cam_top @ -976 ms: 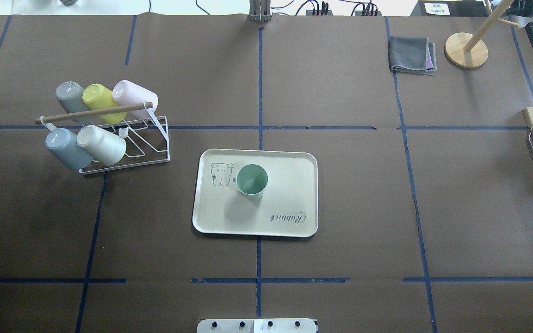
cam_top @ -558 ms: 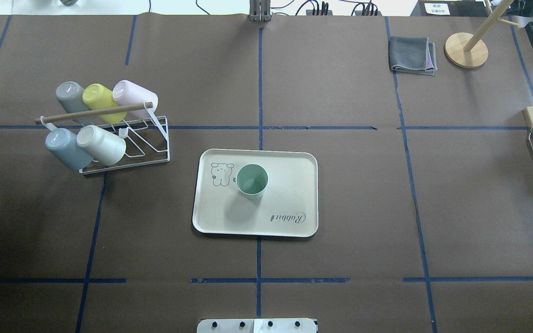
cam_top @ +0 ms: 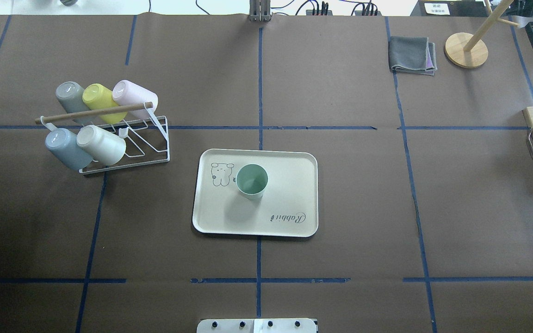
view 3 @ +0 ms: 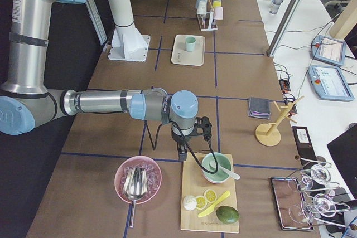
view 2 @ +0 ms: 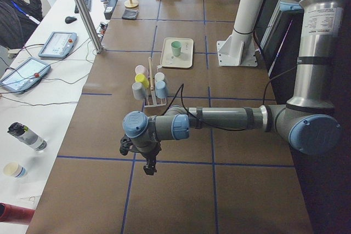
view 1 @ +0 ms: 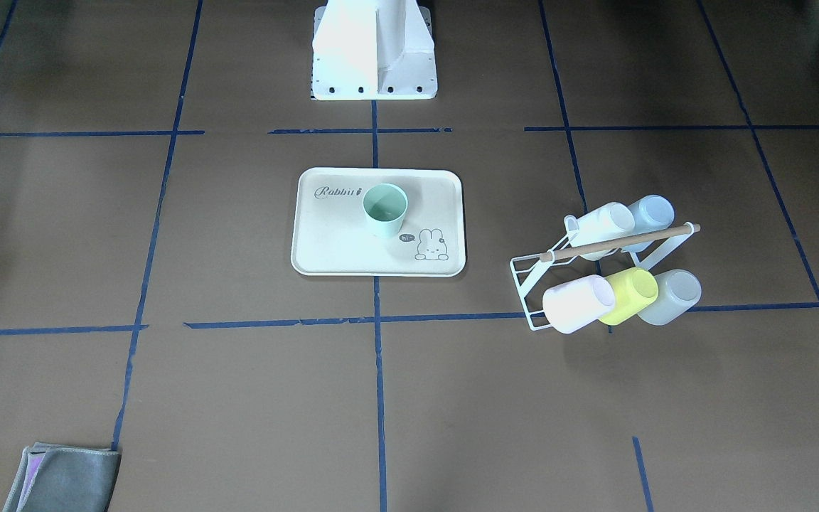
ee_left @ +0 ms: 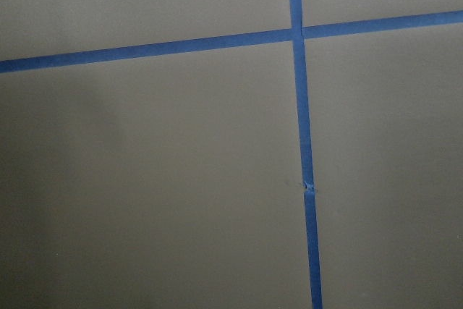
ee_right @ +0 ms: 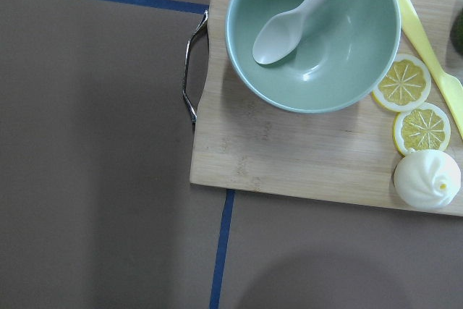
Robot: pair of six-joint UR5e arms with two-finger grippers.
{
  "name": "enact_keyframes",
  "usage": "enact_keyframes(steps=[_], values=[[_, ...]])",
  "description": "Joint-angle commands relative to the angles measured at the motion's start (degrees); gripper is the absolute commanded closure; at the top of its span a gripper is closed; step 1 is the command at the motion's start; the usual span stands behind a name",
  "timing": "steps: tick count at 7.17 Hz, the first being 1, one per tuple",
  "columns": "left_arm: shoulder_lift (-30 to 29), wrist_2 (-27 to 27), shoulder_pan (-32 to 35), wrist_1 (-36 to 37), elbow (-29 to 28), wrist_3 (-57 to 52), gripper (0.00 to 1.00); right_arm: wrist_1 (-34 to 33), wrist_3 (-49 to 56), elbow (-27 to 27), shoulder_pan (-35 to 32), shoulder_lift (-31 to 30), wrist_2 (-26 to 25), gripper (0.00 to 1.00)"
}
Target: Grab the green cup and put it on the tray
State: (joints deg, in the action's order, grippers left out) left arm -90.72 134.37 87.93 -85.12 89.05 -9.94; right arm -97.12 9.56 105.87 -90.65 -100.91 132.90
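The green cup (cam_top: 251, 180) stands upright, mouth up, on the cream tray (cam_top: 289, 203) at the table's middle, beside the bunny drawing. It also shows in the front-facing view (view 1: 384, 208) on the tray (view 1: 338, 245). No gripper is near it. My left gripper (view 2: 149, 167) shows only in the exterior left view, far off at the table's left end, above bare brown paper; I cannot tell if it is open or shut. My right gripper (view 3: 183, 154) shows only in the exterior right view, at the right end beside a wooden board; I cannot tell its state either.
A white wire rack (cam_top: 148, 143) with several cups lying on it stands left of the tray. A folded grey cloth (cam_top: 412, 54) and a wooden stand (cam_top: 466, 50) are at the far right. The wooden board (ee_right: 304, 150) holds a green bowl (ee_right: 311, 34), lemon slices and a spoon.
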Motion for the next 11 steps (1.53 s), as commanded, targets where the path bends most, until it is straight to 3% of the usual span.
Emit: enact_keyframes(steps=[1, 11], values=[[0.37, -0.16, 0.49, 0.13, 3.40, 0.01, 0.00, 0.00, -0.07, 0.39, 0.03, 0.01, -0.10, 0.00], [3.26, 0.19, 2.69, 0.05, 4.90, -0.16, 0.00, 0.00, -2.18, 1.01, 0.03, 0.18, -0.97, 0.00]])
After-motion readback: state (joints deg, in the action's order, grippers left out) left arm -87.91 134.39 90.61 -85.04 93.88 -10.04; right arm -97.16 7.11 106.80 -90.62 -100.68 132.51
